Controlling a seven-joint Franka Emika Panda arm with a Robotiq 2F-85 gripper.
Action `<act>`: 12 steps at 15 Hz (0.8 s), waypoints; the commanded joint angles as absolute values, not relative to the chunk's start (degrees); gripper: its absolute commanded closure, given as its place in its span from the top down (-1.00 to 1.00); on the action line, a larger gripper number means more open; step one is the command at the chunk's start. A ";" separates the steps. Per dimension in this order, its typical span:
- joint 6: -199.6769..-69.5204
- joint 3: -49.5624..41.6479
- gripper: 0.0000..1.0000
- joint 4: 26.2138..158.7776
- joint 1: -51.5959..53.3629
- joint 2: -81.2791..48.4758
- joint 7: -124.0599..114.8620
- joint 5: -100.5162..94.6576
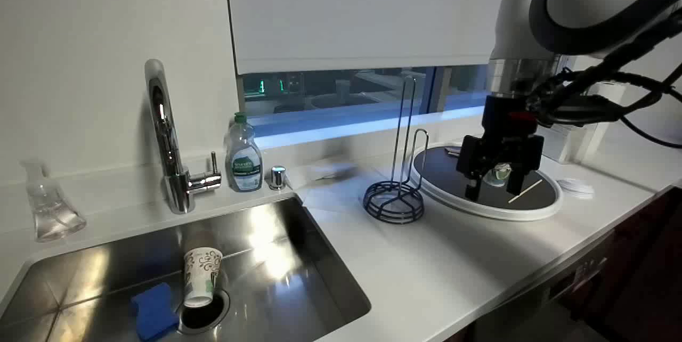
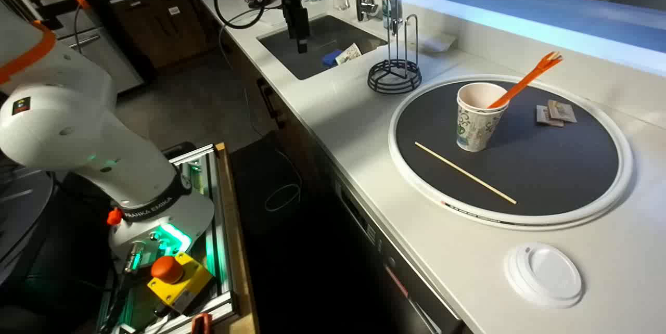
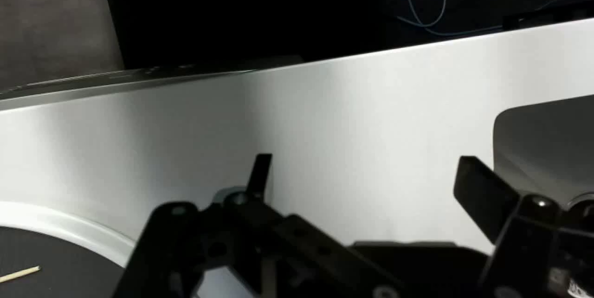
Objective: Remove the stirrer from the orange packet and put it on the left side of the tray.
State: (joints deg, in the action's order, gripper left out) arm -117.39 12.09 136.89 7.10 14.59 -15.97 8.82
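1. Currently, wooden stirrer (image 2: 465, 173) lies flat on the tray (image 2: 564, 172), toward the front edge of the counter (image 2: 359, 126); one end shows in wrist view too.
2. Orange packet (image 2: 526, 79) leans in a paper cup (image 2: 478, 128) that stands upright nr the tray's middle; packet's upper end pokes out past the rim w/ pale tips showing.
3. Paper sachets (image 2: 562, 111) overlap on the tray's back part.
4. Gripper (image 3: 365, 158) above counter, btwn tray & sink (image 1: 277, 304): jaws spread wide, well apart.
5. Black wire stand (image 2: 394, 84), upright, just beside tray on sink side.
6. White lid (image 2: 546, 274) on counter nr tray, opp. side fr. sink.
7. Sink, past the stand fr. tray: tipped cup (image 1: 201, 275) + blue piece (image 1: 153, 310) inside (sponge or cloth, can't tell).
8. Well apart fr. tray, behind sink: chrome tap (image 1: 179, 193) & green-capped bottle (image 1: 246, 166).
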 commanded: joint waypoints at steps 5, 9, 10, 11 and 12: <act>-117.32 11.60 1.00 136.84 7.59 14.51 -16.07 8.68; -117.74 4.15 1.00 135.60 0.57 14.76 -18.33 8.05; -118.60 2.28 1.00 134.55 -1.07 13.91 -18.17 8.11; -119.22 0.33 1.00 132.67 -2.76 12.44 -17.32 7.55; -119.86 -1.23 1.00 130.65 -4.14 10.78 -16.22 6.65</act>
State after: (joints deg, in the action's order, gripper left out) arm -118.23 2.31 134.96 -0.57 14.36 -17.63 8.52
